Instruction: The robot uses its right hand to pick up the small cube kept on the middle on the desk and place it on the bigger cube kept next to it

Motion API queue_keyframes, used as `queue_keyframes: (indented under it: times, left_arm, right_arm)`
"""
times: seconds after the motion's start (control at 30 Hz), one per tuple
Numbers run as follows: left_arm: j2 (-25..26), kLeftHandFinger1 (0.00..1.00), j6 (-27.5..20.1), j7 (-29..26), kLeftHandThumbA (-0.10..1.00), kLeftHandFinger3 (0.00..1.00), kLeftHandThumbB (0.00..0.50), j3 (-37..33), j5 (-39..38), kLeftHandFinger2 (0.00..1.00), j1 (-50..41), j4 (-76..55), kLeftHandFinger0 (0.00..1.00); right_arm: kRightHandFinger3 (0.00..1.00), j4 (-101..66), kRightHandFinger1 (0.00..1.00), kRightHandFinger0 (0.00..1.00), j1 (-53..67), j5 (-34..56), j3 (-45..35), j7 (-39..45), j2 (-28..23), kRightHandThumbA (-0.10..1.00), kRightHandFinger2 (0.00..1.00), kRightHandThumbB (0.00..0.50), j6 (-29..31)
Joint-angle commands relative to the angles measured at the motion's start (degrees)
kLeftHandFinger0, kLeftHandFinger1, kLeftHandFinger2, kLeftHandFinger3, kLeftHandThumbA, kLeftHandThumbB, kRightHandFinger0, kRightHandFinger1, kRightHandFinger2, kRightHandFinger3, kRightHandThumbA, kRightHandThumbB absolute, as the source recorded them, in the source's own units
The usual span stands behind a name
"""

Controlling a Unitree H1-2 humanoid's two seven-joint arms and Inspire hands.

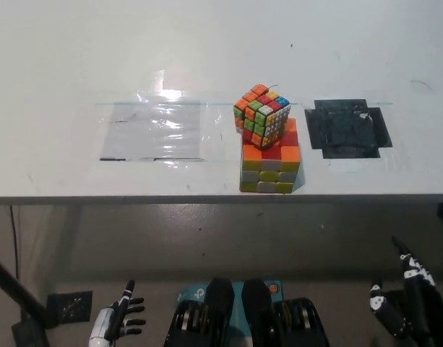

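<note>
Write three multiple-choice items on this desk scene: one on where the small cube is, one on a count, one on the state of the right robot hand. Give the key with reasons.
1. Where is the small cube?
A. On the clear plastic sheet
B. On top of the bigger cube
C. On the black patch

2. How many cubes are on the desk?
A. One
B. Two
C. Four

3. What is the right robot hand doing?
A. Gripping the small cube
B. Pressing on the black patch
C. Hanging below the desk edge, holding nothing

Key:
1 B: the small cube sits tilted on the bigger cube, right of the clear plastic sheet and left of the black patch.
2 B: only those two stand on the desk.
3 C: the right robot hand is low at the lower right, fingers apart; the left robot hand rests at the lower left.
</note>
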State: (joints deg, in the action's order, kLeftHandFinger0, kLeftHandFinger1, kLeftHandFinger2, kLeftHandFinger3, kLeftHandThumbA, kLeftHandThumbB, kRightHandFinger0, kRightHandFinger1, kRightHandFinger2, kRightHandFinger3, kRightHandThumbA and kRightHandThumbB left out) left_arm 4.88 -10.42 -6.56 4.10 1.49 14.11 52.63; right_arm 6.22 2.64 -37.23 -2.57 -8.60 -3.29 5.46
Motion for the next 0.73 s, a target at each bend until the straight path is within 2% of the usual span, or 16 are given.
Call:
queue_keyframes:
  times: [0.0, 0.07, 0.13, 0.17, 0.27, 0.3, 0.43, 0.5, 0.57, 0.6, 0.67, 0.7]
  left_arm:
    - [0.27, 0.57, -2.47, -0.03, 0.89, 0.66, 0.095, 0.34, -0.69, 0.66, 1.56, -0.3, 0.63]
    - [0.35, 0.54, -3.18, -0.22, 0.9, 0.62, 0.08, 0.02, -0.25, 0.63, 1.8, 0.05, 0.6]
    - [0.25, 0.55, -1.81, -0.49, 0.92, 0.62, 0.09, -0.03, -0.1, 0.63, 2.14, -0.5, 0.6]
    - [0.21, 0.52, -2.68, -0.24, 0.91, 0.58, 0.081, 0.08, -0.38, 0.6, 2.22, -0.19, 0.57]
    - [0.13, 0.52, -3.28, -0.31, 0.91, 0.59, 0.076, 0.06, -0.36, 0.6, 2.53, 0.3, 0.56]
    - [0.05, 0.5, -3.61, -0.15, 0.91, 0.56, 0.084, 0.29, -0.72, 0.58, 2.64, 0.67, 0.54]
    - [-0.16, 0.51, -3.27, 0.19, 0.9, 0.57, 0.082, 0.65, -1.36, 0.59, 3.32, 0.38, 0.55]
    - [0.0, 0.55, -4.16, -0.44, 0.91, 0.61, 0.063, 0.14, -0.49, 0.64, 3.46, 0.88, 0.6]
    - [-0.04, 0.59, -4.15, -0.5, 0.92, 0.65, 0.076, 0.16, -0.52, 0.67, 3.39, 1.06, 0.65]
    - [0.0, 0.54, -4.75, -0.14, 0.92, 0.61, 0.066, 0.17, -0.69, 0.62, 3.41, 1.26, 0.59]
    - [-0.04, 0.57, -4.62, -0.4, 0.93, 0.64, 0.084, 0.24, -0.67, 0.65, 3.5, 1.48, 0.62]
    - [-0.18, 0.55, -4.33, -0.68, 0.92, 0.62, 0.093, 0.37, -0.73, 0.64, 3.56, 1.42, 0.59]
  right_arm:
    - [1.0, 2.27, 1.0, 1.0, -2.58, 5.4, -1.52, -4.59, 0.65, 0.31, 1.0, 0.185, 2.68]
    - [1.0, 4.64, 1.0, 1.0, -3.23, 6.88, -2.16, -5.07, 1.09, 0.34, 1.0, 0.177, 2.43]
    - [1.0, 5.78, 1.0, 1.0, -3.83, 8.2, -2.74, -5.14, 1.35, 0.37, 1.0, 0.181, 1.81]
    - [1.0, 6.43, 1.0, 1.0, -4.0, 9.69, -3.23, -4.92, 1.69, 0.36, 1.0, 0.184, 1.87]
    - [1.0, 7.67, 1.0, 1.0, -4.6, 12.67, -3.95, -3.54, 1.9, 0.38, 1.0, 0.164, 1.15]
    - [1.0, 8.13, 1.0, 1.0, -4.65, 15.04, -4.72, -2.21, 2.4, 0.38, 1.0, 0.147, -0.06]
    - [1.0, 8.76, 1.0, 1.0, -5.55, 16.25, -4.19, -0.85, 1.69, 0.35, 1.0, 0.115, -0.93]
    - [1.0, 9.17, 1.0, 1.0, -5.55, 16.25, -3.47, -0.59, 1.2, 0.35, 1.0, 0.109, -0.8]
    - [1.0, 8.39, 1.0, 1.0, -5.01, 16.25, -2.36, 1.51, 0.59, 0.38, 1.0, 0.083, -2.96]
    - [1.0, 8.09, 1.0, 1.0, -4.94, 16.13, -2.08, 1.65, 0.46, 0.38, 1.0, 0.091, -3.52]
    - [1.0, 7.39, 1.0, 1.0, -4.75, 15.97, -1.4, 1.92, 0.09, 0.39, 1.0, 0.089, -4.67]
    - [1.0, 7.14, 1.0, 1.0, -4.69, 15.94, -1.21, 1.99, -0.08, 0.38, 1.0, 0.083, -4.78]
